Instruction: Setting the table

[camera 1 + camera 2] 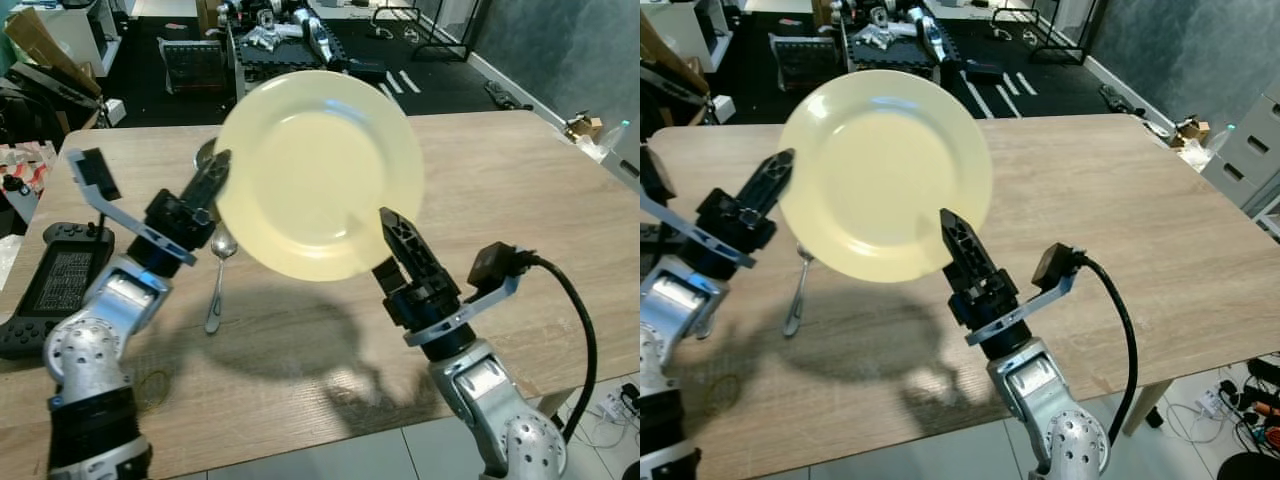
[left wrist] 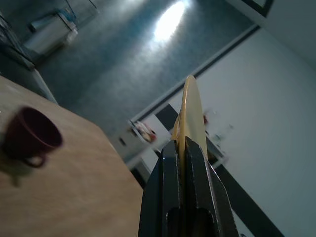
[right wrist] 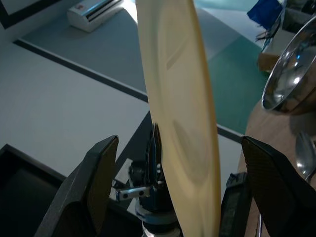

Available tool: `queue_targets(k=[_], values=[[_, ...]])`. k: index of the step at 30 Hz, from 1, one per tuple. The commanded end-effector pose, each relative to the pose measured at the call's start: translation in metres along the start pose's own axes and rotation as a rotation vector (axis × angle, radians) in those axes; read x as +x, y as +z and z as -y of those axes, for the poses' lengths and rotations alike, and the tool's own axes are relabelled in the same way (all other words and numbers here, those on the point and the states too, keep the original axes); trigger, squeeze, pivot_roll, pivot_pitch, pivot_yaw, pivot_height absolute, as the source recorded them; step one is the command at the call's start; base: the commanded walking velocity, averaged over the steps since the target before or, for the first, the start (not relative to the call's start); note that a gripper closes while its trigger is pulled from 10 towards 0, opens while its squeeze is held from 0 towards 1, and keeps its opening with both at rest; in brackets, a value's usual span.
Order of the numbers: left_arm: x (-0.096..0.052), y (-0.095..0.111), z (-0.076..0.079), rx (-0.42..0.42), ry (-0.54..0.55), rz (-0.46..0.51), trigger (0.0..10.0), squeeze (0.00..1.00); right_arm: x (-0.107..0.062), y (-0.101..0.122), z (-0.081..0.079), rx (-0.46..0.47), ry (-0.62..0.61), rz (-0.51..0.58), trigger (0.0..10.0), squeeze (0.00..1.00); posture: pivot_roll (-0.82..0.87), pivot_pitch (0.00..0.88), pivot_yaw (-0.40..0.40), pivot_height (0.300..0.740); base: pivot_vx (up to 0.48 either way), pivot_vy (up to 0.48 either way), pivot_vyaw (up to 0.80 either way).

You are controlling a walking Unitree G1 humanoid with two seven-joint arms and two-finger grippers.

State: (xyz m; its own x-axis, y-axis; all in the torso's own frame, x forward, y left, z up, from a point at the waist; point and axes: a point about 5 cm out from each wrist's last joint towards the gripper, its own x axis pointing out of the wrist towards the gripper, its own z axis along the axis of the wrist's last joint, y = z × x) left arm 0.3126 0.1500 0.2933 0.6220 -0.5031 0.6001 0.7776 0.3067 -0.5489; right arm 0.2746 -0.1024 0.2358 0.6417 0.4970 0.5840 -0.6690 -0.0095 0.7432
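A pale yellow plate (image 1: 318,175) is being held up in the air above the wooden table (image 1: 520,200), filling the upper middle of the left eye view and tilted to face the camera. Its left rim is being pinched by the left gripper (image 1: 213,180), whose two black fingers (image 2: 170,197) are being pressed tight on either side of the plate's edge in the left wrist view. The right gripper (image 1: 395,235) is being held at the plate's lower right rim; in the right wrist view its fingers (image 3: 101,180) are being kept spread wide, with the plate standing between them. A spoon (image 1: 218,275) is lying on the table at the centre left, below the plate. A dark red cup (image 2: 30,136) is resting on the table at the left of the left wrist view. A black controller (image 1: 55,285) is lying at the table's left edge
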Motion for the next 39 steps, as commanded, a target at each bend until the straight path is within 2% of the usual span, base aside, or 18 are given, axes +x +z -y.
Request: queue_targets(k=[1,2,4,5,6,16,26,38,39], values=[[0.002,-0.005,0.007,-0.011,-0.030,-0.019,10.0,0.00,-0.001,-0.001,-0.003,-0.015,0.010,-0.014,10.0,0.00,0.07,0.186,0.023,0.740,0.000,0.000,0.00],[0.001,-0.011,0.009,-0.023,-0.036,-0.038,10.0,0.00,-0.001,0.001,-0.002,-0.035,0.004,-0.003,7.1,0.00,0.08,0.183,0.025,0.740,0.000,0.000,0.00],[0.001,-0.011,0.009,-0.023,-0.036,-0.038,10.0,0.00,-0.001,0.001,-0.002,-0.035,0.004,-0.003,7.1,0.00,0.08,0.183,0.025,0.740,0.000,0.000,0.00],[0.001,-0.013,0.009,-0.027,-0.033,-0.042,10.0,0.00,-0.001,0.003,-0.001,-0.043,-0.004,0.008,3.3,0.00,0.08,0.182,0.024,0.740,0.000,0.000,0.00],[-0.001,-0.014,0.009,-0.029,-0.029,-0.049,10.0,0.00,-0.001,0.005,0.000,-0.054,-0.009,0.021,0.0,0.00,0.08,0.180,0.024,0.740,0.000,0.000,0.00],[-0.007,-0.023,0.012,-0.019,-0.003,-0.088,10.0,0.00,0.000,0.024,0.005,-0.141,-0.031,0.111,0.0,0.00,0.11,0.147,0.034,0.740,0.000,0.000,0.00],[-0.005,-0.021,0.009,0.023,0.020,-0.091,10.0,0.00,-0.001,0.027,0.004,-0.162,-0.028,0.132,0.0,0.00,0.10,0.140,0.030,0.740,0.000,0.000,0.00],[-0.005,-0.019,0.002,0.092,0.111,-0.066,10.0,0.00,0.000,0.028,0.003,-0.177,-0.022,0.121,0.0,0.00,0.11,0.150,0.022,0.740,0.000,0.000,0.00],[-0.005,-0.018,-0.002,0.115,0.145,-0.063,10.0,0.19,0.000,0.027,0.003,-0.176,-0.023,0.122,0.0,0.00,0.11,0.152,0.029,0.740,0.000,0.000,0.00]])
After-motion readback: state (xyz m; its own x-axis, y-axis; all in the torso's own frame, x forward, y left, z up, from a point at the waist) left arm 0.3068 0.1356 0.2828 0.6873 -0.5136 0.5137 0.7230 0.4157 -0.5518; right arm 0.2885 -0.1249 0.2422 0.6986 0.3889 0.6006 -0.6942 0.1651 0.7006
